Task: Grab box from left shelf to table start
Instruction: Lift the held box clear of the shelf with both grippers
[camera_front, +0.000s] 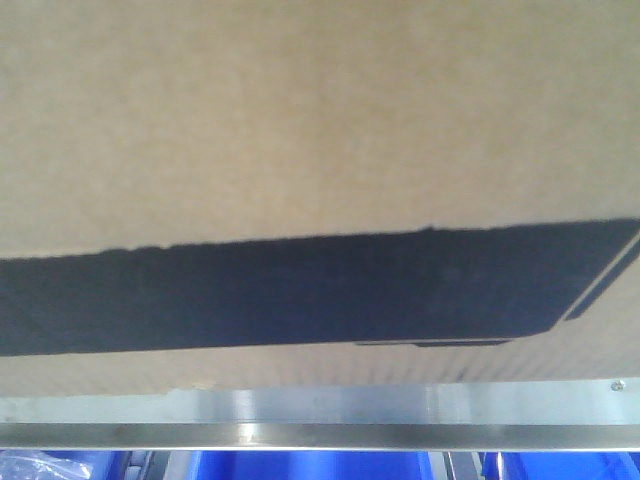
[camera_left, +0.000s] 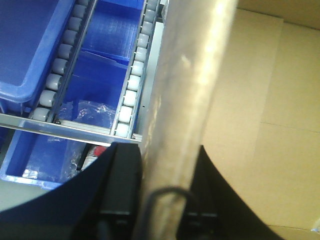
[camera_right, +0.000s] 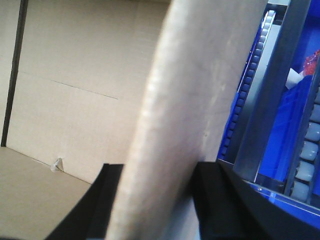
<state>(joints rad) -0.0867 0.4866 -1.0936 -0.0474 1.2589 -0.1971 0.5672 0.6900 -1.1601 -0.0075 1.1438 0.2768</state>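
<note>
**Box position.** The box (camera_front: 320, 130) fills the front view: brown corrugated board with a wide black panel (camera_front: 300, 295) across its lower part. Its lower edge lies just above the steel front rail (camera_front: 320, 418), which carries one screw (camera_front: 617, 385) near its end. Blue bins (camera_front: 300, 465) show below the rail. The box lies between the two pincers.

**Left pincer.** The cardboard face stands close on the right of the left pincer (camera_left: 162, 200). A pale, blurred strip (camera_left: 185, 90) rises from between the two black halves of the pincer. The jaws are clamped on this strip, the wall of the box. To the left of the pincer run the white roller lanes (camera_left: 131, 85) of the left shelf (camera_left: 70, 122). More blue bins and a clear plastic bag (camera_left: 92, 112) lie under them.

**Right pincer.** The box face stands on the left of the right pincer (camera_right: 155, 200), with a horizontal crease across it. The same kind of pale strip rises between the black halves, and the jaws are clamped on it too. To the right of the pincer stand a steel upright (camera_right: 270, 90) and further roller lanes.
</note>
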